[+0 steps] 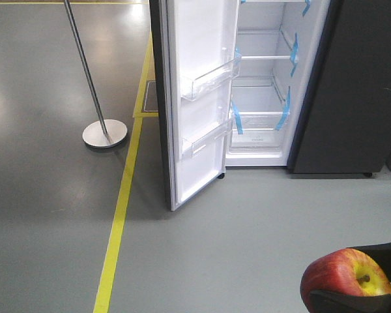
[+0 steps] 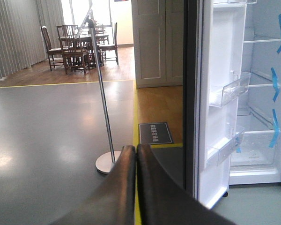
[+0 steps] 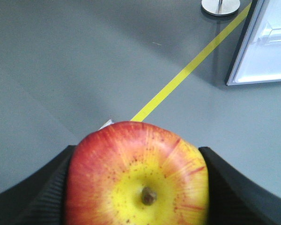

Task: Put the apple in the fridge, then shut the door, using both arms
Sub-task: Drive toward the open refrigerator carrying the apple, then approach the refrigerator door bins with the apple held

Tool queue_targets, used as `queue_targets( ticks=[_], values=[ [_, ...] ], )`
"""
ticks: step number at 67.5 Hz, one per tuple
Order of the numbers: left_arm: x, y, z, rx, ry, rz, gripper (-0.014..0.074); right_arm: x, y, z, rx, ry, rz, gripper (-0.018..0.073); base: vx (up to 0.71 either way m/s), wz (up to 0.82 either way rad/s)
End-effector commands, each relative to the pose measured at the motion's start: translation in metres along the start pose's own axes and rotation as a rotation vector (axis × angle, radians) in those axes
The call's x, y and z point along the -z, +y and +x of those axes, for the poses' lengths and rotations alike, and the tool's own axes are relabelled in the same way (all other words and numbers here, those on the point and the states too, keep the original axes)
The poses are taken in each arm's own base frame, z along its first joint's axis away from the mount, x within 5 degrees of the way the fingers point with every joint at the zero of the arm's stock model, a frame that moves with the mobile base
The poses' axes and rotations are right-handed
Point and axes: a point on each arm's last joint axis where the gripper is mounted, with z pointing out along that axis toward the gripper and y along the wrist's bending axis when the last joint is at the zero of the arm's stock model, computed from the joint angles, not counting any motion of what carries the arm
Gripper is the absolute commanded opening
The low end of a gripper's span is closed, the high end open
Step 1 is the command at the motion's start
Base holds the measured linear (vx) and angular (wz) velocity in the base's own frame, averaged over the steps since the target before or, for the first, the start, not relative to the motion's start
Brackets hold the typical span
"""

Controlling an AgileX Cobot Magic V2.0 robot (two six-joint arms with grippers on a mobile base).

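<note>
The apple [image 3: 136,173] is sitting nearest of all, stem dimple facing the wrist camera, low over the grey floor [image 1: 260,228] and well apart from the fridge [image 1: 264,140]. The likeliest trouble from here is the apple rolling out: it is round and is being pinched only at its two flanks, so a sharp swing toward the shelves could be working it loose. The right gripper [image 3: 136,197] is clamping it, its fingers [image 3: 33,192] spreading just as wide as the fruit and pressing both sides. The left gripper [image 2: 136,152] is carrying nothing, its fingers lying together and touching along their length. Farther out, a yellow line [image 1: 117,228] is running across the floor toward the door [image 1: 202,150], which is standing wide open with its clear bins [image 1: 208,78] jutting out; an arm reaching in could be clipping them. Beyond, the white shelves are showing bare, and a metal pole [image 1: 104,134] is standing off to the left.
</note>
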Motion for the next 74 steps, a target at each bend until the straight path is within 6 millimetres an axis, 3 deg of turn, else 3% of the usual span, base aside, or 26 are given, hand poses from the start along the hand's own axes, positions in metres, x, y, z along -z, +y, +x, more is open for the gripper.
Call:
queue_targets(
  ticks=[1, 74],
  values=[
    [0.0008, -0.0002, -0.0038, 0.017, -0.08, 0.006, -0.0006, 0.0055, 0.0008, -0.0122, 0.004, -0.091, 0.005, 0.0363, 0.2, -0.01],
    [0.0008, -0.0002, -0.0038, 0.017, -0.08, 0.006, -0.0006, 0.0055, 0.0008, -0.0122, 0.004, -0.091, 0.005, 0.0363, 0.16, 0.0]
  ],
)
